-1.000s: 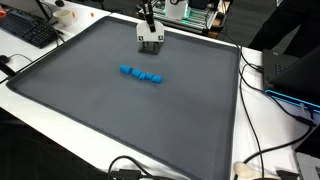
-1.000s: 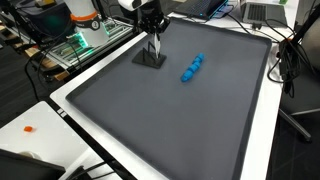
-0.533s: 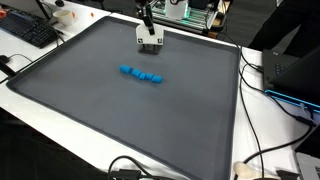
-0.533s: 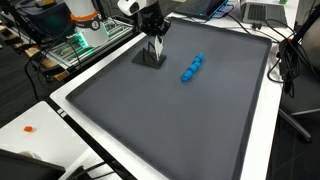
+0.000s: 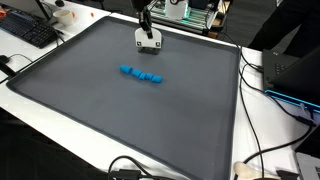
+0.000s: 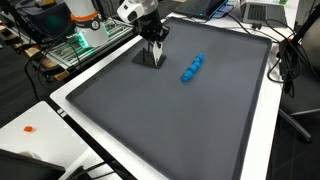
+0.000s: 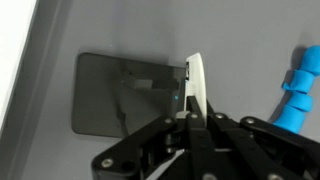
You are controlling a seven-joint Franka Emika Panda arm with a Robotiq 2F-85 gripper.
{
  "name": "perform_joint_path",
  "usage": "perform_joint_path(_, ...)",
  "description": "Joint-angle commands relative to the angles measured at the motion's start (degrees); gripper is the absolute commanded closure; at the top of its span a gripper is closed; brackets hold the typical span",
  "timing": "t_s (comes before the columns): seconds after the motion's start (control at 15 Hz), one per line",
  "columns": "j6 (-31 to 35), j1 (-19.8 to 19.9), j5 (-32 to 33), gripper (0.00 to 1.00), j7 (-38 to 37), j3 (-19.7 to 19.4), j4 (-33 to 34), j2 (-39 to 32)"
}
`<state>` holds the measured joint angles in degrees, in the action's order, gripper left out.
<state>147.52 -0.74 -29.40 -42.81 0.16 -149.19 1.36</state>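
Between the fingers of your end effector (image 7: 192, 118) a thin white sliver (image 7: 197, 85) stands edge-on. The fingers are drawn narrow and pinch it at its upper end, as the wrist view shows. You are low over the far part of the surface (image 5: 100, 110), near its back edge, in both exterior views (image 6: 156, 55). Just beside the sliver lies a flat grey plate (image 7: 125, 95) with rounded corners. It looks dark in both exterior views (image 6: 146, 58). I cannot tell whether the sliver touches it. Well apart, towards the middle of the surface, you have a short row of blue blocks (image 5: 141, 74), whose end shows at the wrist view's edge (image 7: 300, 90). Off the surface sits a black keyboard (image 5: 28, 30).
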Motion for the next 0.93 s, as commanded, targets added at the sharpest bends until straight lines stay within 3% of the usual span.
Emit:
perform_joint_path(0.0,2.08,0.16,-2.48,0.99,0.77,0.02,-0.54,-0.98)
perform_joint_path(0.87,3.83,0.24,-8.41,0.99,2.26,-0.02,0.03,-2.88)
